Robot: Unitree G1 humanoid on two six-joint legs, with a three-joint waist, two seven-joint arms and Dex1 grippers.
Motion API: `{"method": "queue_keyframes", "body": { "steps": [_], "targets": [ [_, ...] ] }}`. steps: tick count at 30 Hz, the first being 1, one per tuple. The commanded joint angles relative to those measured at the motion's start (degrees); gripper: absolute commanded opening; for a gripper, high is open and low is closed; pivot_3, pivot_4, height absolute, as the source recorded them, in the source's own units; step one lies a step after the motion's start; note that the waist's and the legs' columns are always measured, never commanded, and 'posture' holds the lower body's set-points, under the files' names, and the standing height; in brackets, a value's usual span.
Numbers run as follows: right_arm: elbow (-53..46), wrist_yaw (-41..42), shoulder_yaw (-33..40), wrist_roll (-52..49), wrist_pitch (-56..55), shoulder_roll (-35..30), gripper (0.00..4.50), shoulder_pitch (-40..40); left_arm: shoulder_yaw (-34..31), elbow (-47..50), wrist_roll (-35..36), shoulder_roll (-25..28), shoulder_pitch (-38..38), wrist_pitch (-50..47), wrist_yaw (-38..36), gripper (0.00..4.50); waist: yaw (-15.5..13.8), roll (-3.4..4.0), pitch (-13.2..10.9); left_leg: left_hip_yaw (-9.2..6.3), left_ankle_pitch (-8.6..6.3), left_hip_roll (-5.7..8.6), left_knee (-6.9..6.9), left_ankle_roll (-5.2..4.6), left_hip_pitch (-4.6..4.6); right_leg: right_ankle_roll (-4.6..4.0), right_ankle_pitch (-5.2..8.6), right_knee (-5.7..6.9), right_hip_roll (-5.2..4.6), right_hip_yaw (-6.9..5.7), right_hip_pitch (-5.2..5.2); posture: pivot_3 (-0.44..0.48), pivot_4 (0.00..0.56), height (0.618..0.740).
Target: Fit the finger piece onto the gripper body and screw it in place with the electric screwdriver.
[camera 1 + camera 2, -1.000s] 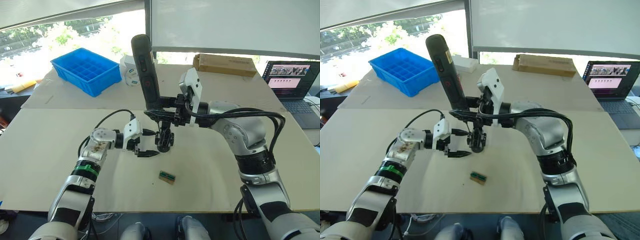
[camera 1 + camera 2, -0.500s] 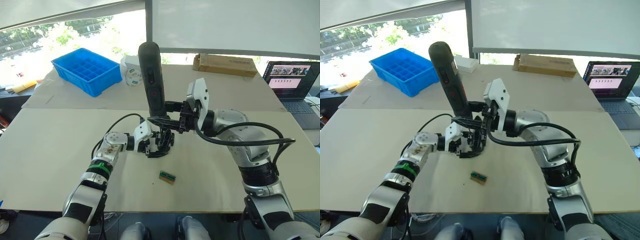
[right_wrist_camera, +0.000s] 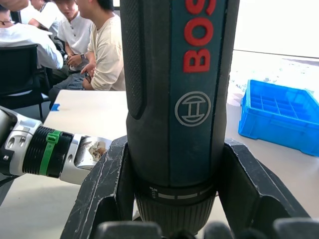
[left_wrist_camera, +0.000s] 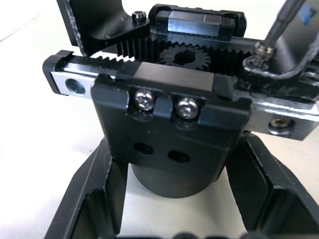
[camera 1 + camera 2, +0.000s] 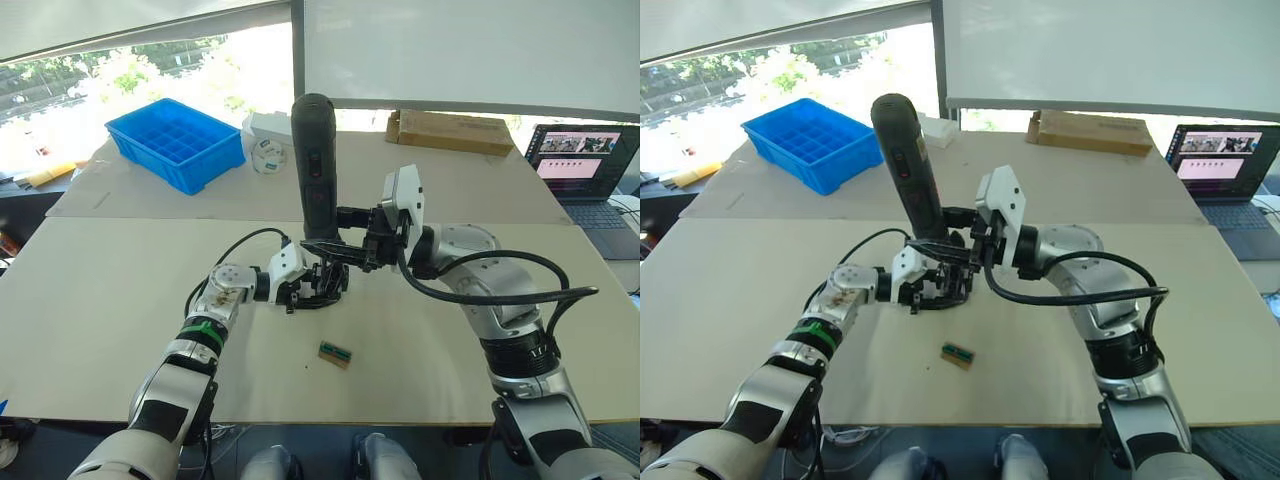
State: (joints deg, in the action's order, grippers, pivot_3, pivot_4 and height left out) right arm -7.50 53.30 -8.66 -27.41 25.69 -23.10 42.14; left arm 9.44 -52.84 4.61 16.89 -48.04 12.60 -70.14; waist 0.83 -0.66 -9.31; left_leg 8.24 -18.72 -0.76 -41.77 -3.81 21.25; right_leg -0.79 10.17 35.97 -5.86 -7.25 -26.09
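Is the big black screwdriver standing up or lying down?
Standing up. The thick black electric screwdriver points its butt upward, leaning slightly, clamped in the right gripper, bit end down toward the small black gripper body.

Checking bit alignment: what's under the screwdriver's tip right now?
The electric screwdriver stands nearly upright in the right gripper. Its bit meets a screw at the gripper body's top edge, which the left gripper holds. The screw hole is covered by the bit.
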Motion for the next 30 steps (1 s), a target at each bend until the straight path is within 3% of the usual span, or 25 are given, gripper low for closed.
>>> {"method": "queue_keyframes", "body": {
  "steps": [1,17,30],
  "targets": [
    [5.1,1.6,-2.2,1.0,4.3,-0.7,1.92,-0.2,-0.9,0.4,0.0,-0.1,-1.6,1.9,0.0,2.3,0.0,0.0,0.0,0.0,0.0,0.0,0.0,0.0,-0.02,0.0,0.0,0.0,-0.01,0.01,0.0,0.0,0.15,0.738],
    [14.0,2.2,-6.6,7.7,0.6,-0.5,1.92,-0.5,-0.9,1.6,-0.4,0.0,-0.6,2.0,0.0,2.3,0.0,0.0,0.6,0.01,0.0,0.0,0.0,0.0,-0.13,-0.02,0.0,0.0,-0.05,0.04,0.07,0.0,0.15,0.738],
    [13.6,2.4,-6.5,7.7,0.1,-1.3,1.92,-1.7,-0.9,1.8,-0.4,0.3,-0.5,2.1,-0.3,2.3,0.0,0.01,0.8,0.02,0.0,0.0,0.0,0.0,-0.15,-0.02,0.0,0.0,-0.08,0.06,0.08,0.0,0.15,0.738]
  ]
}}
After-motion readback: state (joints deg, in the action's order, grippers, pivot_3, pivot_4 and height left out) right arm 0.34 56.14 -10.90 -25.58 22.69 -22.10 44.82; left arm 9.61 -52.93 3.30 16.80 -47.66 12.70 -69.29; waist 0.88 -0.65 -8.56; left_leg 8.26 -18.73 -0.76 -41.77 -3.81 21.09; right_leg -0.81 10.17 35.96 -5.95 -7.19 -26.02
